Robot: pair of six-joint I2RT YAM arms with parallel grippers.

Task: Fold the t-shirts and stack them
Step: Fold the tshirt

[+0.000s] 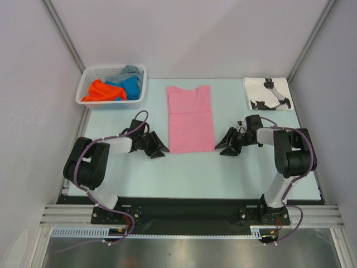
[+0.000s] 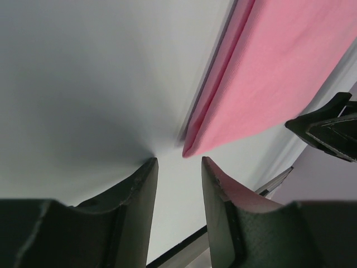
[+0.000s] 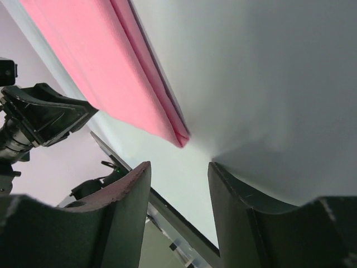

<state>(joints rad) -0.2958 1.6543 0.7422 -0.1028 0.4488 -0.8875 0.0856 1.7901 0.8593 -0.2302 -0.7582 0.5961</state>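
Two pincers, both spread and empty: the left pincer (image 1: 159, 151) sits just off the near-left corner of the pink t-shirt (image 1: 191, 117), the right pincer (image 1: 225, 148) just off its near-right corner. The shirt lies as a long folded strip mid-frame on the surface (image 1: 134, 178). A folded white printed t-shirt (image 1: 266, 93) is upper right; a lattice basket (image 1: 89, 75) of unfolded t-shirts (image 1: 111, 89) is upper left. Risks: a jaw catches only the top layer, so the side fold opens; tips shove the hem and bunch it; an uneven lift skews the fold.

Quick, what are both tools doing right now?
Left tool: open, holding nothing, near the pink shirt corner.
Right tool: open, holding nothing.
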